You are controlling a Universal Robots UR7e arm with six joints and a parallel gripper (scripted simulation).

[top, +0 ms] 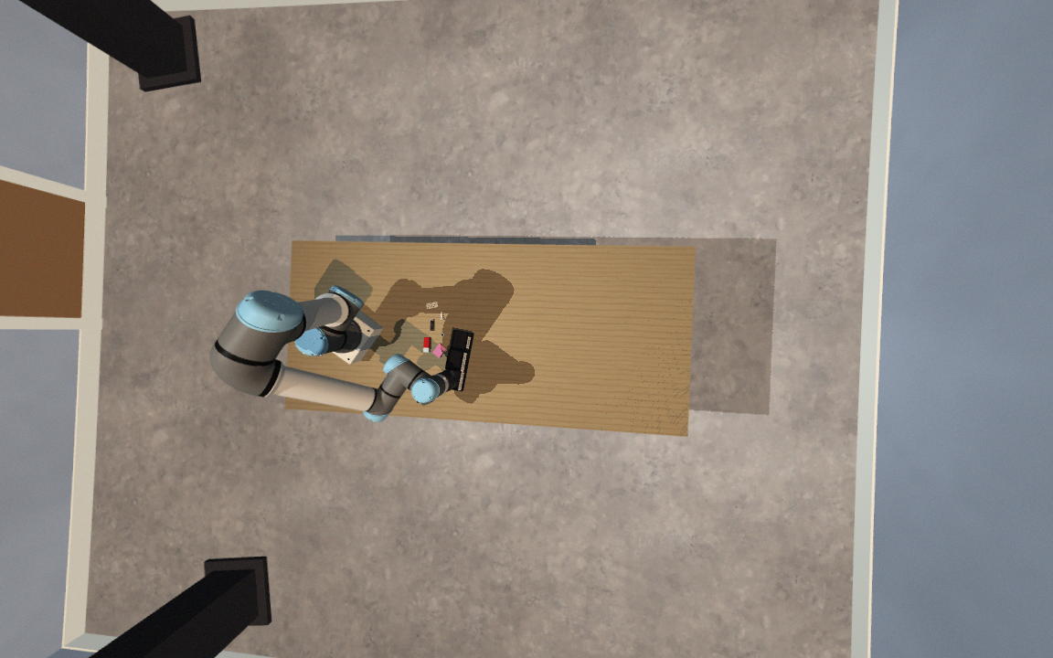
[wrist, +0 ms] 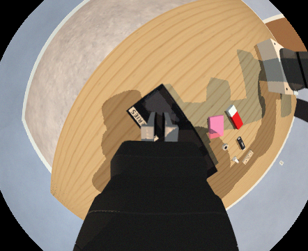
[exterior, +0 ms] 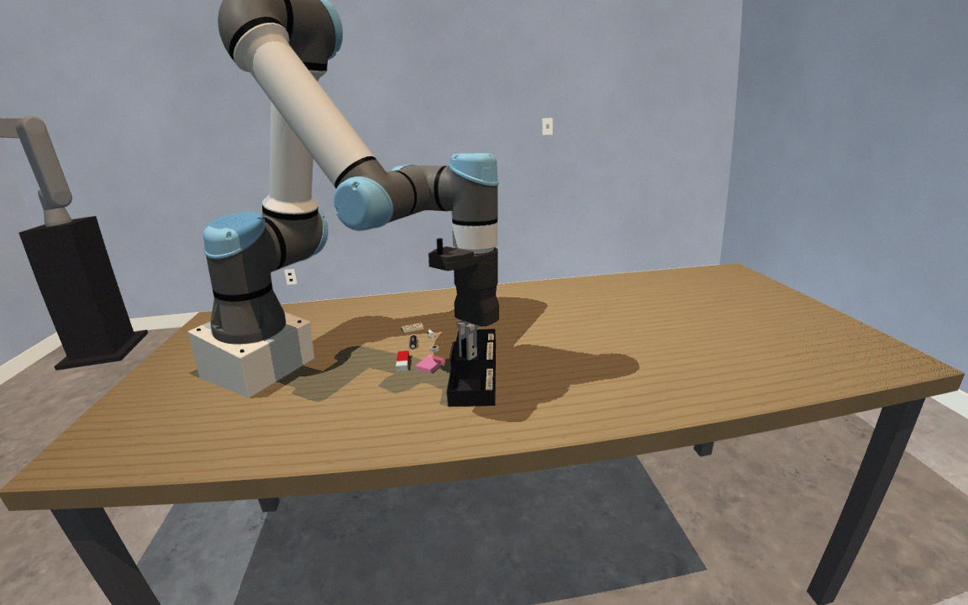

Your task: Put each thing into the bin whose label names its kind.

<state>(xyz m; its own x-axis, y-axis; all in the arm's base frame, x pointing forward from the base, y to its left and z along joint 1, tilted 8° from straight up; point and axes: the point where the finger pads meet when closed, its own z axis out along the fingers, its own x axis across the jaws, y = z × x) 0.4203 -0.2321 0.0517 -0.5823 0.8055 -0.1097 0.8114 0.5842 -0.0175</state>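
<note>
My gripper [exterior: 466, 356] [wrist: 159, 119] is slightly open, with nothing visible between its fingers. It points down over the row of black bins [exterior: 470, 396] [wrist: 200, 148]; the exact tip height is unclear. One label partly reads "RIES"; other labels are hidden or too small. On the table beside the bins lie a pink block [top: 440, 350] [exterior: 429, 364] [wrist: 216, 125], a red and white block [top: 426, 344] [exterior: 402, 360] [wrist: 234, 116], a black cylinder [exterior: 412, 341] [wrist: 241, 143], a small metal nut [exterior: 434, 348] [wrist: 225, 147], a pale screw [exterior: 431, 333] [wrist: 235, 160] and a dotted domino [top: 431, 305] [exterior: 412, 328] [wrist: 248, 157].
The wooden table [top: 596, 335] [exterior: 660, 345] carries the arm's pale base block [exterior: 232, 368] [wrist: 269, 66], on the other side of the loose things from the bins. The bins' outer walls and dividers stand up close around the fingers. A dark pedestal [exterior: 74, 293] stands off the table.
</note>
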